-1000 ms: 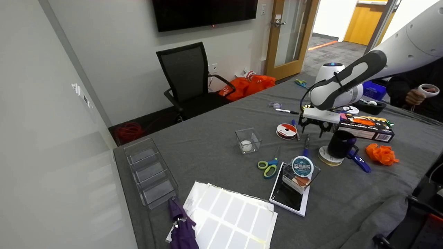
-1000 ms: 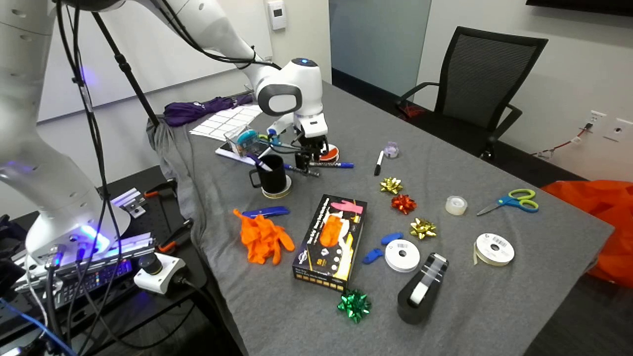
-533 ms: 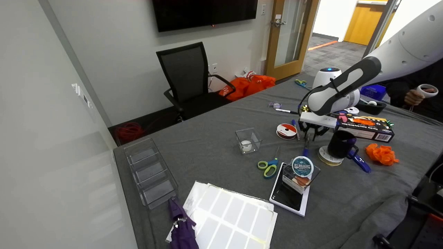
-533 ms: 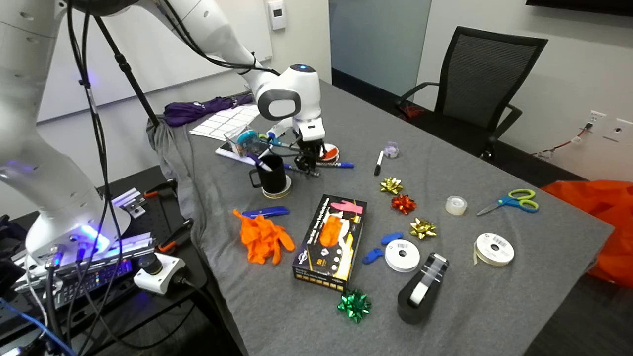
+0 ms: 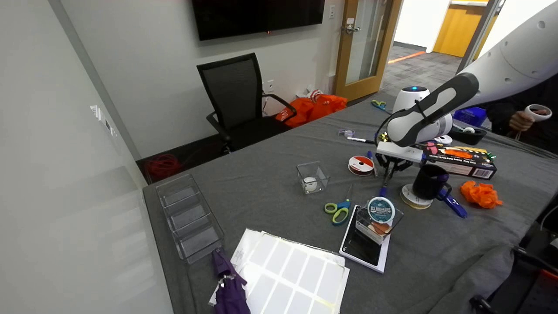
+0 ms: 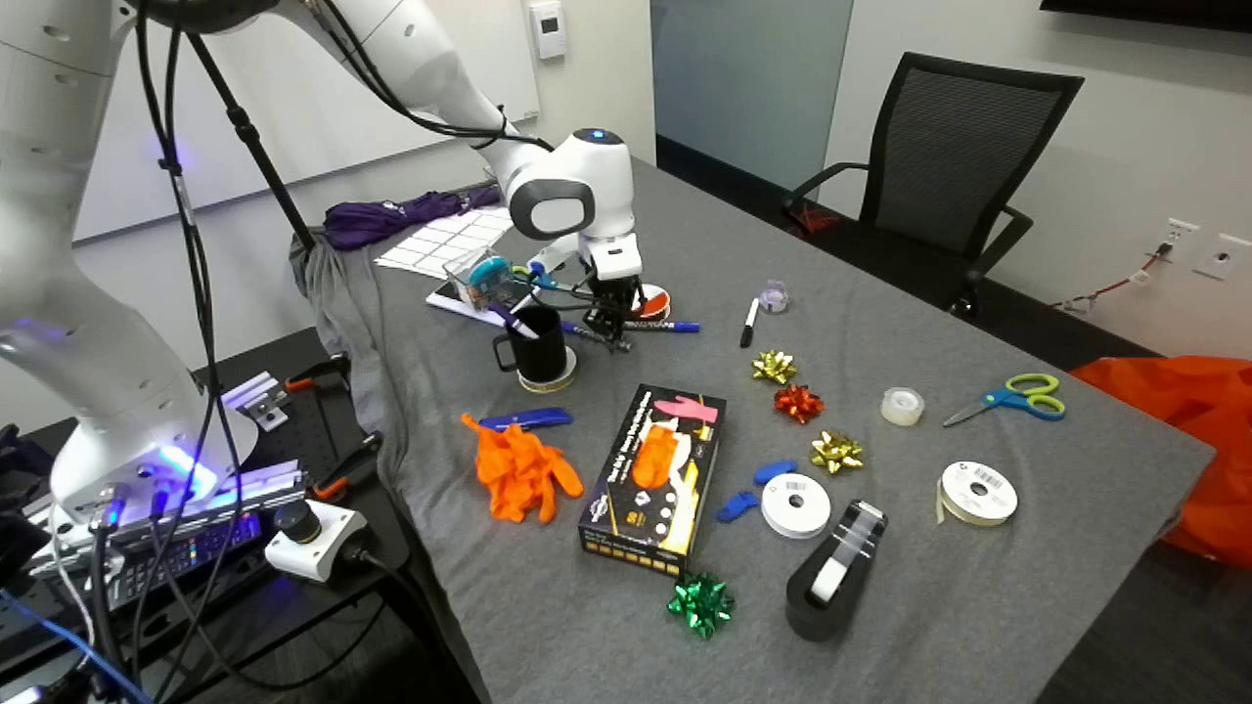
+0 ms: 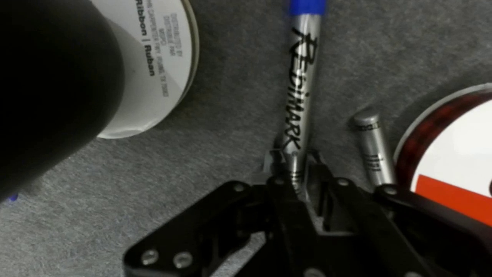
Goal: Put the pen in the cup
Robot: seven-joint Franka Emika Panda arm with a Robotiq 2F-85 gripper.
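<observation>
In an exterior view, we see a black mesh chair at upper right, blue-and-green scissors at right, a green bow at bottom centre and a black tape dispenser at lower right.

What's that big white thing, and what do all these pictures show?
That's a robot arm, a jointed machine. Two pictures come from cameras outside it, looking at the table; the close-up comes from a camera on its wrist. On the table are scissors, an orange glove, a glove box, and a black cup on a ribbon roll. In the close-up, the robot's hand seems closed on a silver pen with a blue end. Its job: put the pen in the cup.
</observation>
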